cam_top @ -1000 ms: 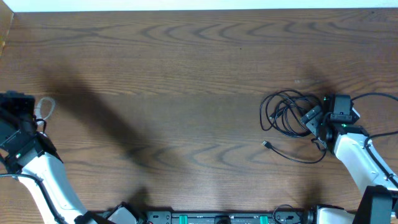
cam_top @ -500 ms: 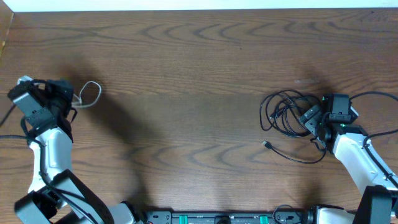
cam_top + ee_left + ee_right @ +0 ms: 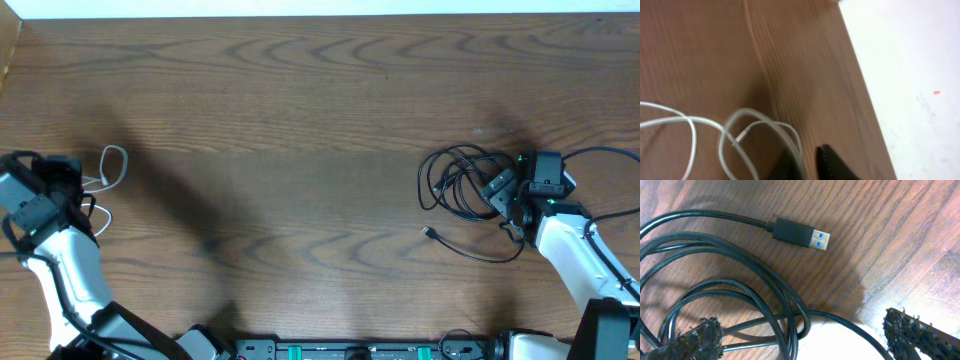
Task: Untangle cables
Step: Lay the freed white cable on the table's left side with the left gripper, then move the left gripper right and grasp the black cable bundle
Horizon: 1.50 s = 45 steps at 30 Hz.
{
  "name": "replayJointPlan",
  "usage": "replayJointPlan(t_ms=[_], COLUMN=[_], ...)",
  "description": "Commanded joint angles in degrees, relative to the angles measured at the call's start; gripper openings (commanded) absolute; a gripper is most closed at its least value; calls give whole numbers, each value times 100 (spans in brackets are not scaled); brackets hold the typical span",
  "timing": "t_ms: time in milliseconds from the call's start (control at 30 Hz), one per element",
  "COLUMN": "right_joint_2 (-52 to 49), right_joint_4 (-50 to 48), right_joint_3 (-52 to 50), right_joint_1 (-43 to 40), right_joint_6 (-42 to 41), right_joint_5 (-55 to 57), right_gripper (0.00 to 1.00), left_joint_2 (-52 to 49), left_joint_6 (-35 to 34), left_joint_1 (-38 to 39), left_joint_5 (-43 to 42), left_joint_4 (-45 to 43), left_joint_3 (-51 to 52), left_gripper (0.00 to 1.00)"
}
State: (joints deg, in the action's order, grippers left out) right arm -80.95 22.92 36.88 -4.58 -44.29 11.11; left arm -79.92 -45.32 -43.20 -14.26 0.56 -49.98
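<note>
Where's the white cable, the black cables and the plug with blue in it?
white cable (image 3: 747, 110): left wrist view, top of its loop.
black cables (image 3: 455, 185): overhead view, middle of the tangle.
plug (image 3: 795, 232): right wrist view, its black body.

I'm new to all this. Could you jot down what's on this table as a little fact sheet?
Surface: wooden table
Left side: white cable in loose loops, passing between the fingertips of the left gripper; whether it is clamped is unclear
Right side: black cables in a tangled pile, with a USB plug lying on the wood
Right gripper: open wide, a finger on either side of the pile, holding nothing
</note>
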Motion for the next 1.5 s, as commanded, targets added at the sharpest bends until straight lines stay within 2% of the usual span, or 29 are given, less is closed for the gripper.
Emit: replayJointPlan(t_ms=[0, 33, 67, 100, 133, 300, 467, 500, 600, 733, 767, 800, 867, 900, 933, 1033, 1100, 1233, 1367, 1467], right_joint_2=[-20, -20, -20, -20, -20, -20, -20, -20, -20, -20, -20, -20, -20, -20, -20, -20, -20, -20, -20, -17], right_joint_4=[4, 2, 2, 4, 4, 2, -22, -28, -42, -48, -55, -90, -243, -321, -396, -675, -885, -1075, -1023, -1032], right_joint_3=[11, 11, 11, 11, 11, 11, 11, 11, 11, 11, 11, 11, 11, 11, 11, 11, 11, 11, 11, 22], right_joint_1=[17, 17, 17, 17, 17, 20, 20, 20, 20, 17, 17, 17, 20, 20, 20, 20, 37, 299, 754, 1086], right_joint_6=[68, 68, 68, 66, 66, 66, 68, 66, 70, 487, 619, 820, 1436, 1687, 1884, 2605, 3233, 4218, 4671, 4671], right_joint_5=[52, 52, 52, 50, 48, -22, -214, -284, -656, -1388, -1676, -2055, -3014, -3440, -3757, -4769, -5908, -7298, -7364, -7117], right_gripper=[99, 99, 99, 99, 99, 99, 99, 99, 99, 98, 90, 76, 21, 7, 1, 1, 1, 1, 1, 2], left_joint_2=[170, 188, 203, 214, 219, 216, 216, 216, 216, 219, 219, 219, 219, 219, 219, 219, 219, 219, 219, 219], left_joint_6=[-321, -431, -542, -645, -793, -1565, -1604, -1585, -1154, -741, -654, -564, -260, -122, -2, 188, 387, 778, 935, 1021], left_joint_1=[-264, -348, -446, -531, -638, -885, -772, -691, -260, 579, 859, 1062, 1681, 1930, 2190, 2879, 3294, 3744, 3936, 4087], left_joint_5=[92, 98, 107, 129, 149, -55, -1873, -2251, -3287, -4376, -4505, -4533, -4503, -4459, -4389, -4024, -3810, -3770, -3775, -3775], left_joint_4=[284, 363, 444, 520, 629, 1279, 1300, 1283, 1172, 1154, 1154, 1154, 1134, 1128, 1113, 1095, 1021, 831, 835, 885], left_joint_3=[-90, -90, -90, -90, -90, -90, -90, -90, -90, -90, -90, -90, -90, -90, -90, -90, -90, -90, -90, -87], left_gripper=[63, 66, 83, 92, 95, 96, 97, 100, 100, 99, 99, 99, 99, 99, 99, 99, 99, 99, 99, 99])
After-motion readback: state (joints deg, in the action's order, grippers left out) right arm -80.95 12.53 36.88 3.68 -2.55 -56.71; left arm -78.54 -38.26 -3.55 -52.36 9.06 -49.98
